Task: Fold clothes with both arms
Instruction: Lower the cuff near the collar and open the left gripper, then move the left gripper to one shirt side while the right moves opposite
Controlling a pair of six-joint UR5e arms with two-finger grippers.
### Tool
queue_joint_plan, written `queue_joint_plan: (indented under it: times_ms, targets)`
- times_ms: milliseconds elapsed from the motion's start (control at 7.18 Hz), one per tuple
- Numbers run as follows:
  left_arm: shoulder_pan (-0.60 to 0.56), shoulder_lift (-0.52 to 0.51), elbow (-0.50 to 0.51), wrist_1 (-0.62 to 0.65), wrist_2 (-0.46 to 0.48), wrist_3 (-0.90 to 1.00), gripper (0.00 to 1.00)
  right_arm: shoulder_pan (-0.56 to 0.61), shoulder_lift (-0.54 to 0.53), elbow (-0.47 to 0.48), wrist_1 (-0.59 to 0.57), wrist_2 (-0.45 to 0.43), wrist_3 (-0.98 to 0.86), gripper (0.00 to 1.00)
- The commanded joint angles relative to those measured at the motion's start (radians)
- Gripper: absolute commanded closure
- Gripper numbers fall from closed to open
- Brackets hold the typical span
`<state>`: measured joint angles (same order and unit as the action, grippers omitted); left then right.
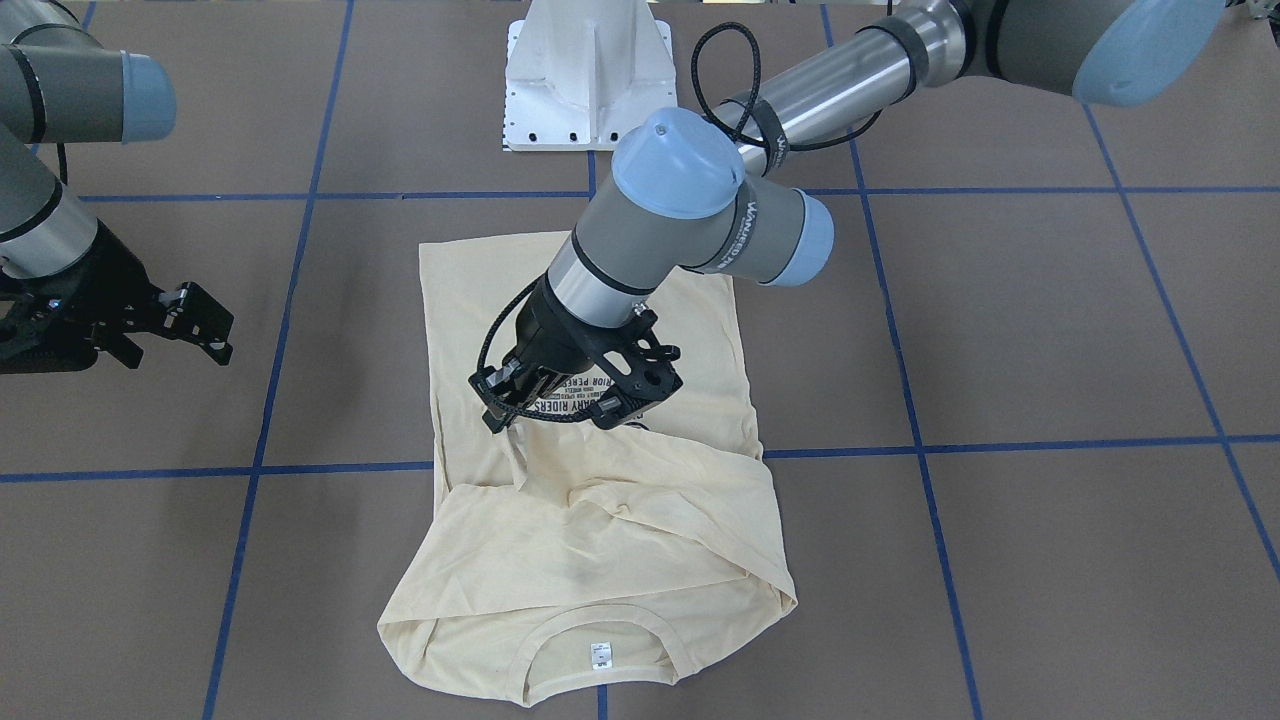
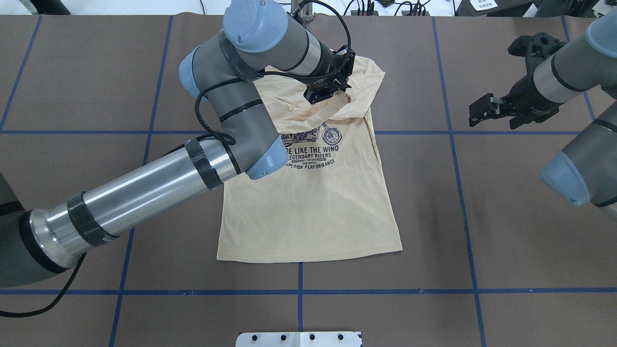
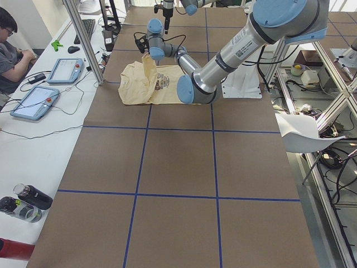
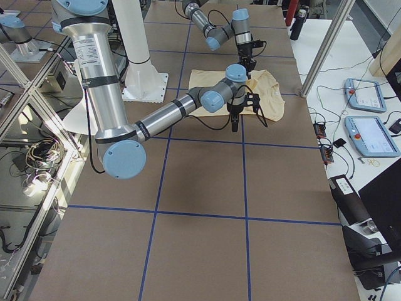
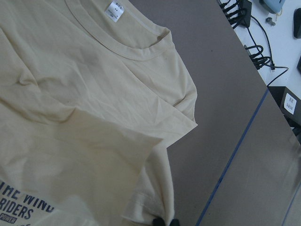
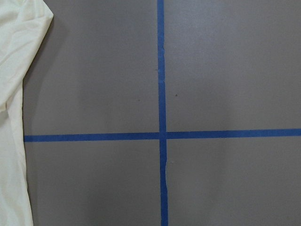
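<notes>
One thin, rumpled cream shirt (image 2: 313, 207), clamped in left end effector (image 5: 163, 222); right end effector (image 1: 224, 338) apart

The shirt (image 2: 313, 212) at the jaws of the left gripper (image 2: 328, 91) is pale cream-yellow, with a navy motorcycle-and-lettering print (image 2: 311, 149) near those jaws and a white neck label (image 1: 601, 654) farther off. The worktop (image 2: 482, 217) under the jaws is brown, crossed by blue tape lines (image 2: 385, 291). The left arm (image 2: 144, 193) and right arm (image 2: 564, 77) are grey and silver with light-blue joint caps (image 2: 254, 19) and black jaws.
</notes>
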<state>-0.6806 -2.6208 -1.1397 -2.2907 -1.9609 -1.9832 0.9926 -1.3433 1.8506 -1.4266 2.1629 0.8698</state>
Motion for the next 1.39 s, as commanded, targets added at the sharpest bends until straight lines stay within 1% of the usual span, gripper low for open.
queue_joint_plan:
  times_ms: [0, 139, 279, 418, 696, 836, 975, 1114, 1253]
  targets:
    - [0.038, -0.014, 0.043, -0.030, 0.043, 0.000, 1.00, 0.000, 0.001, -0.001, 0.000, 0.000, 0.000, 0.00]
    - [0.047, -0.022, 0.063, -0.059, 0.060, 0.000, 1.00, 0.000, 0.001, -0.001, 0.000, 0.000, 0.000, 0.00]
    - [0.059, -0.031, 0.083, -0.062, 0.089, -0.002, 1.00, 0.000, 0.001, -0.001, -0.002, -0.001, 0.000, 0.00]
    - [0.067, -0.031, 0.106, -0.093, 0.094, -0.002, 1.00, 0.000, 0.001, -0.001, -0.002, -0.002, 0.000, 0.00]
    - [0.098, -0.028, 0.118, -0.110, 0.124, 0.000, 1.00, -0.002, 0.003, -0.002, 0.000, -0.003, 0.000, 0.00]
    - [0.101, -0.027, 0.118, -0.110, 0.125, 0.003, 1.00, -0.002, 0.004, -0.007, 0.000, -0.003, 0.000, 0.00]
    - [0.107, -0.025, 0.118, -0.110, 0.125, 0.004, 0.86, -0.003, 0.010, -0.011, 0.000, -0.003, 0.002, 0.00]
    - [0.108, -0.027, 0.118, -0.111, 0.125, 0.007, 0.41, -0.005, 0.015, -0.020, 0.000, -0.005, 0.002, 0.00]
    - [0.113, -0.025, 0.115, -0.111, 0.125, 0.007, 0.12, -0.005, 0.018, -0.022, 0.003, -0.005, 0.003, 0.00]
